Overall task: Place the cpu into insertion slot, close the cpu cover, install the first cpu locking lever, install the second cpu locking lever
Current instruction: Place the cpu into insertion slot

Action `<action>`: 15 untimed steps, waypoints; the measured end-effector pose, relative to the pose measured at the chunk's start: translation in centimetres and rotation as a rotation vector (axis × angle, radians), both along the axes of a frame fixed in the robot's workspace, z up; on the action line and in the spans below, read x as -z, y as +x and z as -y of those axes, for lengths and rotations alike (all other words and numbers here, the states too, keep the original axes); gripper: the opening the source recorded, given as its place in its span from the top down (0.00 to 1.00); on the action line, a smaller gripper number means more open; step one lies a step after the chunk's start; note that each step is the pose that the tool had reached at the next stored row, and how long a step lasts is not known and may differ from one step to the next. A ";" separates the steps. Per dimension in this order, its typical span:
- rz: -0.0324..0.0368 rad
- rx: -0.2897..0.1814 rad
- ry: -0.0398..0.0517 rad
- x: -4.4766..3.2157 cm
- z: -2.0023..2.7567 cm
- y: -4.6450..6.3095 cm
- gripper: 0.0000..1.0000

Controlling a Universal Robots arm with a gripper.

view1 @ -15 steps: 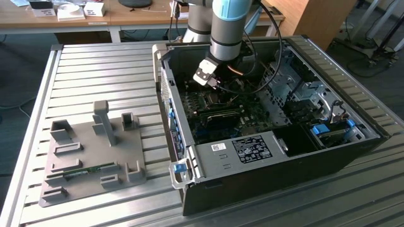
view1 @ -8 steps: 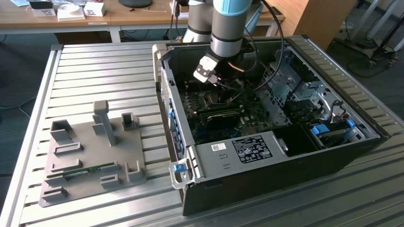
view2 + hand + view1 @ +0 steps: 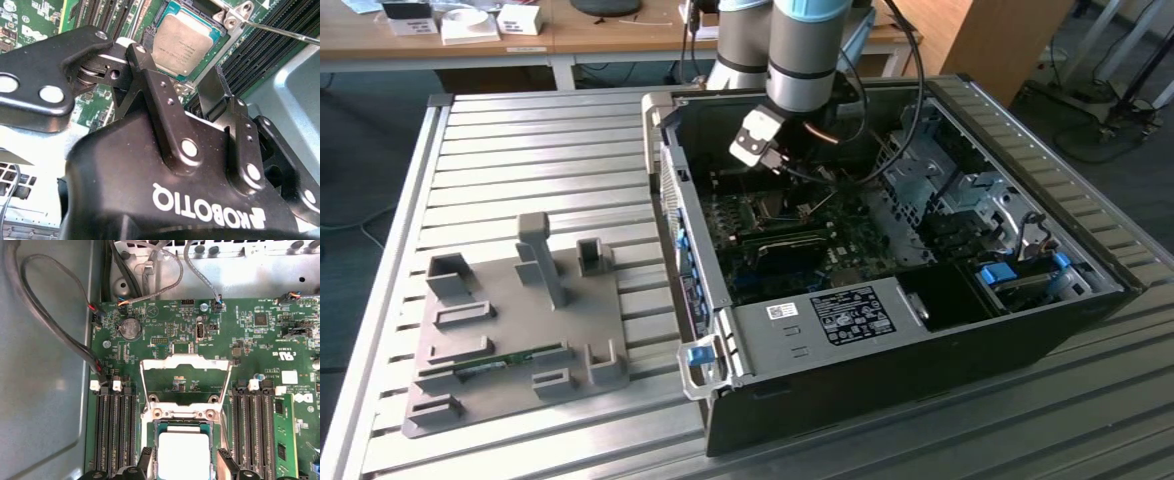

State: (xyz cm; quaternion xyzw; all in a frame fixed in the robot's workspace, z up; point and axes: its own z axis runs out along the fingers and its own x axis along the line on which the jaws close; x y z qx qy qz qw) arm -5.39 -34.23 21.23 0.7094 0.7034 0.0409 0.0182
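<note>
Gripper (image 3: 177, 67) part open, fingers (image 3: 150, 85) straddling the cpu (image 3: 182, 42), clear of its edges. Cpu sits in the socket mid-motherboard (image 3: 165, 330). First wrist view adds the cover (image 3: 186, 360) beyond, swung open. Exterior view: arm (image 3: 801, 60) reaching into the case (image 3: 854, 370).

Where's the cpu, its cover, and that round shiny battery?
cpu (image 3: 183, 455), first wrist view, middle of its silver top.
cpu cover (image 3: 185, 360), first wrist view, the frame's metal bar farthest from the cpu.
round battery (image 3: 129, 329), first wrist view, middle of its face.
</note>
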 end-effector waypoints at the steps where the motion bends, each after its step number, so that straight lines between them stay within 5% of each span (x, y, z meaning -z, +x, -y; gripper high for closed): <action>1: 0.0001 0.000 0.0002 0.00 0.00 0.0 0.39; 15: 0.0000 0.001 0.0000 -0.01 0.00 0.0 0.40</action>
